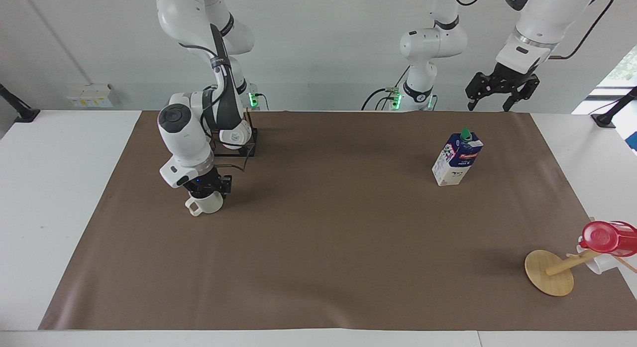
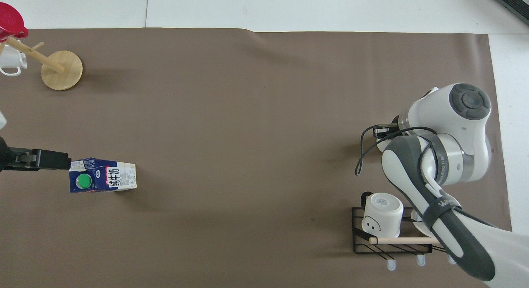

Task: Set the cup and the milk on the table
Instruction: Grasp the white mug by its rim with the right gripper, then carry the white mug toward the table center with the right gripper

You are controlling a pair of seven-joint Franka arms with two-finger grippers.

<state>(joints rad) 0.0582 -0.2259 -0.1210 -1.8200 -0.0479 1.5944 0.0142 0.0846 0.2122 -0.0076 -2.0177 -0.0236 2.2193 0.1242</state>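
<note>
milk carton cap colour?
Green. The screw cap tops the milk carton, which is dark blue above and white below; it shows best in the overhead view.

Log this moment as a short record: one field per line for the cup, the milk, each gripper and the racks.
cup: upright on the brown sheet, toward the right arm's end, handle outward
milk: upright on the sheet, toward the left arm's end, untouched
right gripper: down at the cup's rim, shut on it
left gripper: open, raised over the table's edge near its base, waiting
wire rack: holds a white mug, nearer the robots than the cup
wooden stand: carries a red cup
</note>
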